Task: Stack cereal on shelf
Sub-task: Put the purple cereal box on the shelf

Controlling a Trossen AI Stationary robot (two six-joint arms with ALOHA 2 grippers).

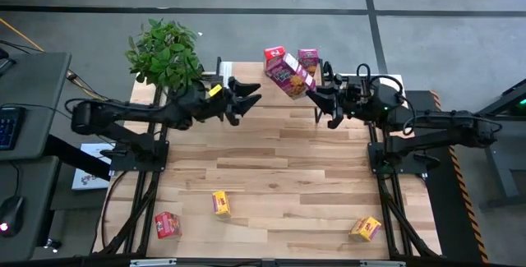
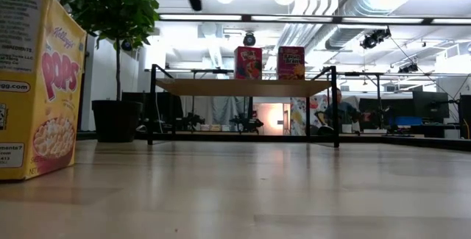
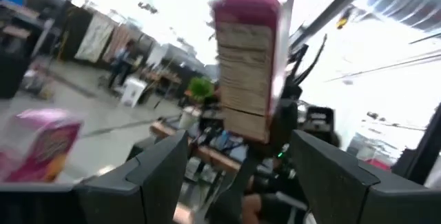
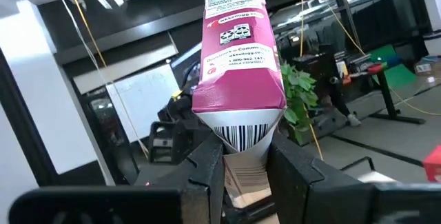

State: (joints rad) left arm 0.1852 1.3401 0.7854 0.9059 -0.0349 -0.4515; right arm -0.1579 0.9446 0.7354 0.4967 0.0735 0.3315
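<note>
My right gripper (image 1: 315, 96) is shut on a pink cereal box (image 1: 289, 78), raised near the shelf (image 2: 221, 86) at the table's far side. A red box (image 2: 248, 62) and another pink box (image 2: 291, 62) stand upright on the shelf's wood top. My left gripper (image 1: 253, 93) is open and empty, raised just left of the held box and facing it (image 3: 251, 58). A yellow box (image 1: 220, 203), a red box (image 1: 167, 224) and another yellow box (image 1: 366, 228) lie on the table near its front edge. My right gripper pinches the pink box between its two fingers at the barcode end (image 4: 241, 136). The fingers come about level from the table's right. The box is lifted clear and sticks out tilted beyond the fingertips toward my left gripper.
A potted plant (image 1: 164, 52) stands at the table's far left corner, close behind my left arm. One yellow box stands close to the low camera (image 2: 37, 84). Bare wood tabletop (image 1: 279, 168) lies between the arms and the near boxes.
</note>
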